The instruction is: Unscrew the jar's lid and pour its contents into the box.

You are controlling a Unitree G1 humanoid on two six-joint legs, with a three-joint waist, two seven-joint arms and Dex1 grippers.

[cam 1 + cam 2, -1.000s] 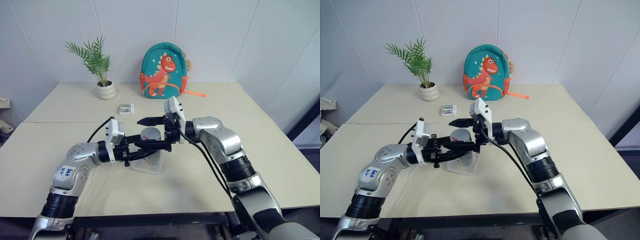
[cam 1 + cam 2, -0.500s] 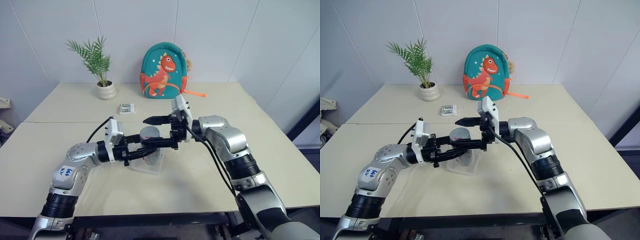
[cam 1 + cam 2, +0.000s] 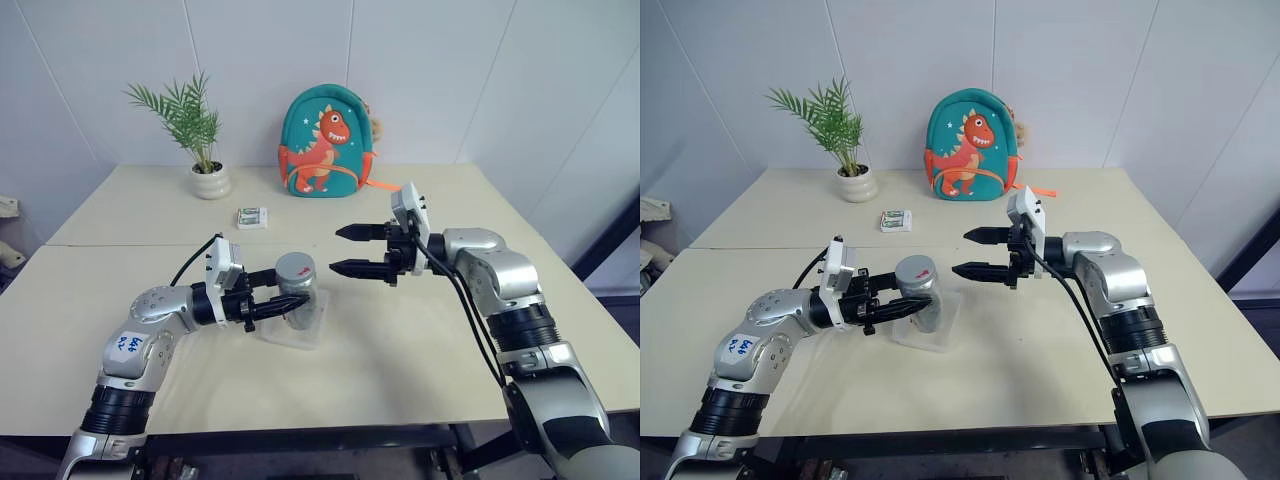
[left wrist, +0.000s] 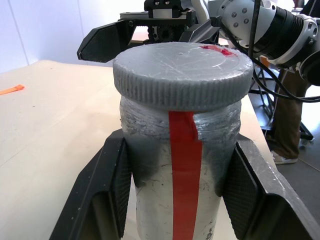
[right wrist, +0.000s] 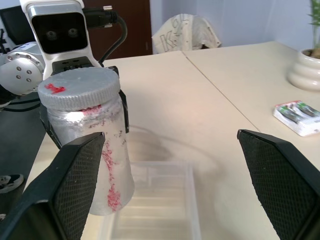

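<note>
My left claw is clamped on the jar, its two black fingers pressed against opposite sides of the body just below the lid. I hold the jar upright over the box, a clear shallow tray lying near the middle of the surface. My right claw hangs in the air to the right of the jar, jaws spread wide with nothing between them, pointing left toward the lid.

The surface is a pale cream tabletop with a seam running left to right. At its far edge, against a white panelled wall, stand a small potted plant on the left and a teal dinosaur backpack in the middle; a small white-green packet lies a little nearer.

A second ago my right claw was around the lid; now it has pulled away to the right and is well apart from it. The lid is still on the jar.

The jar has cloudy see-through walls with a red tape strip down its side, and the ribbed grey lid carries a red mark on top.
</note>
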